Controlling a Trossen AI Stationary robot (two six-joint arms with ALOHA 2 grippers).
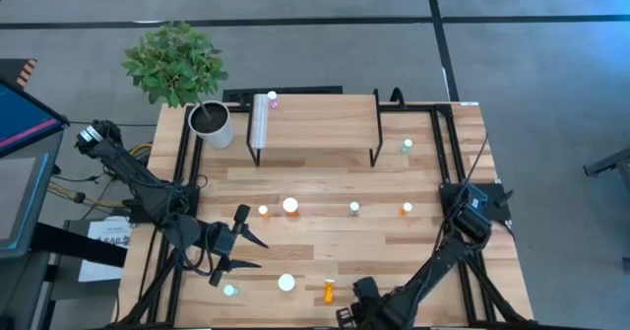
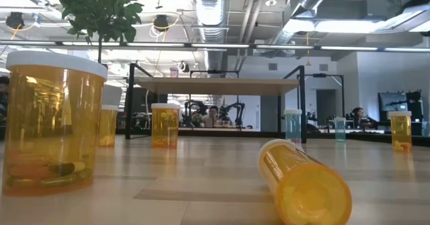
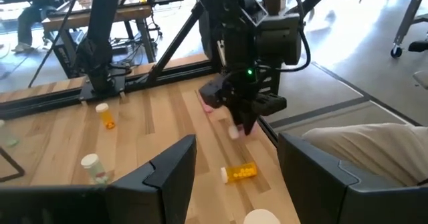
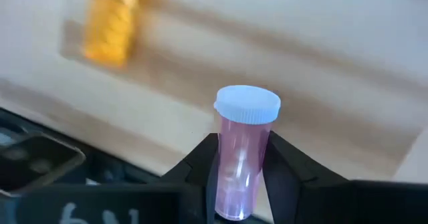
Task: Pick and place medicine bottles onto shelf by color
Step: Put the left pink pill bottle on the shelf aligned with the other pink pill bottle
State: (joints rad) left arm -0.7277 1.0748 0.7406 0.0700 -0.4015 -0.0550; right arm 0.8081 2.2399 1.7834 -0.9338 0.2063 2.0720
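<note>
A pink medicine bottle (image 4: pixel 242 158) with a pale cap lies on its side between the right gripper (image 4: pixel 242 177) fingers, which press against its two sides at the near edge of the table (image 1: pixel 325 177), close to an orange bottle lying on its side (image 1: pixel 329 291); the sideways hold means it must be turned upright to be set down on its base. The shelf (image 1: pixel 320 123), a raised light-wood platform on thin black legs at the far side, already carries one pink bottle (image 1: pixel 273 99) by its left end, so the held bottle probably belongs beside it, and the carry must cross most of the tabletop. Other bottles stand scattered between: two orange ones (image 1: pixel 264 211) and (image 1: pixel 407 209), a larger white-capped one (image 1: pixel 290 207), teal ones (image 1: pixel 354 209) and (image 1: pixel 407 146), another wide white cap (image 1: pixel 286 283) and a teal bottle (image 1: pixel 229 291) near the front. The left gripper (image 1: pixel 248 250) waits high over the front-left of the table with its fingers spread apart and nothing between them, near that teal bottle. A potted plant (image 1: pixel 187 74) sits at the far-left corner beside the shelf, a thing to avoid on approach
</note>
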